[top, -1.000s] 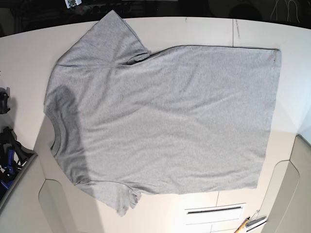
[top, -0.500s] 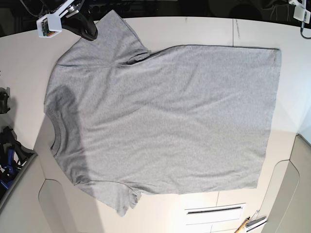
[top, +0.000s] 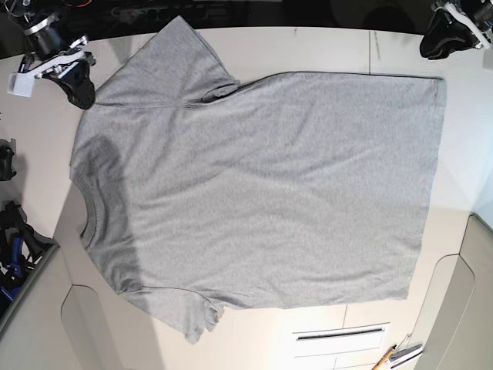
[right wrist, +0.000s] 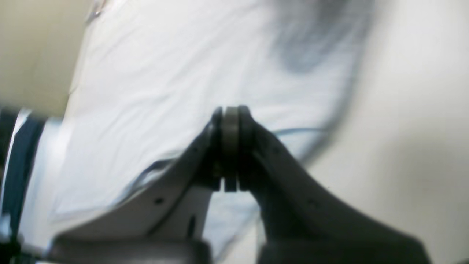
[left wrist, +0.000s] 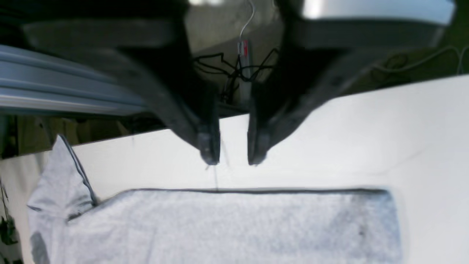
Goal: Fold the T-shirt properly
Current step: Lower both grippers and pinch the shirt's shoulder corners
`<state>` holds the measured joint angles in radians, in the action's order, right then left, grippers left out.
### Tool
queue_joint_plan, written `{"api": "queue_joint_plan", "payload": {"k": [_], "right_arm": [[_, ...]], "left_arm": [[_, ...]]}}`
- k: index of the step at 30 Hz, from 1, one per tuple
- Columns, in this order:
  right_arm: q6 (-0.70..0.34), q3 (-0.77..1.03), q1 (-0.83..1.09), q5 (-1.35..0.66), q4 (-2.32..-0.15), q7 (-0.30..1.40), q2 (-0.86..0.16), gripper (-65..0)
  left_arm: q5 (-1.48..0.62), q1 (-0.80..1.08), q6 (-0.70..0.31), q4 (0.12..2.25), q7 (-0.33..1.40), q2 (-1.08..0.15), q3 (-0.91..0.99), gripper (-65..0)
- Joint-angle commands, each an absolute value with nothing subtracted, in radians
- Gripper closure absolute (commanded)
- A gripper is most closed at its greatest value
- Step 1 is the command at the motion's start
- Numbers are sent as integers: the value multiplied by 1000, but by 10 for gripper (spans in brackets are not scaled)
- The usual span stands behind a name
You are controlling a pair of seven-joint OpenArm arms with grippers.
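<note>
While I watch from the base view, shirt: the T-shirt lies spread flat on the white table, collar toward that view's left and hem toward its right, plain grey side up.
Sleeves: I see one sleeve fanned out at the upper left of the base view and the other sleeve at the lower left, both flat on the table.
Collar: the ribbed neck band curves along the left edge of the cloth.
Right gripper: my right gripper sits at the upper left of the base view, beside the shoulder of the shirt near the upper sleeve; in the right wrist view its two fingers are pressed together with no gap, and pale cloth fills the frame behind them. No cloth is caught between them.
Left gripper: my left gripper is at the upper right of the base view, above bare table just beyond the shirt's hem corner; in the left wrist view its fingertips stand slightly apart with nothing between them, clear of the dark edge of the cloth below.
Lower right of base view: a pencil lies near the table's edge.
</note>
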<state>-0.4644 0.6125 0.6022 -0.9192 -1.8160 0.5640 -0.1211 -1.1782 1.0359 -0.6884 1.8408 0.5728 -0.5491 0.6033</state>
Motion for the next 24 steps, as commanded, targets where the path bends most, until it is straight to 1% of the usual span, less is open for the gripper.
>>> {"api": "queue_joint_plan", "payload": {"k": [1, 6, 7, 9, 10, 12, 13, 14, 18, 20, 24], "right_arm": [[-475, 653, 593, -945, -1806, 543, -130, 0], [-475, 812, 560, -986, -1748, 543, -130, 0], [-475, 833, 560, -982, -1749, 542, -130, 0], [-475, 862, 549, -915, -1749, 516, -124, 0], [-475, 874, 535, -873, -1749, 516, -116, -29], [-476, 881, 505, -828, -1749, 516, -99, -166], [-476, 881, 492, -827, -1749, 516, -89, -212], [-476, 881, 481, -827, -1749, 516, -78, -228], [-475, 853, 471, -830, -1748, 543, -57, -231], [-470, 811, 468, -821, -1744, 554, -58, -265], [-400, 708, 433, -722, -1691, 554, -58, -301]], "left_arm": [[-1193, 1045, -698, 1851, 561, -560, 614, -170], [-1194, 1044, -698, 1851, 558, -559, 614, -171], [-1194, 1044, -698, 1851, 558, -559, 614, -171], [-1194, 1044, -698, 1851, 558, -560, 614, -197], [-1194, 1044, -698, 1851, 558, -560, 614, -214], [-1193, 1035, -698, 1851, 559, -560, 614, -228], [-1194, 1029, -698, 1851, 559, -560, 614, -228], [-1194, 1023, -698, 1851, 559, -560, 614, -228], [-1194, 993, -698, 1851, 567, -560, 614, -228], [-1194, 971, -698, 1851, 578, -560, 614, -228], [-1200, 928, -698, 1851, 615, -560, 614, -228]]}}
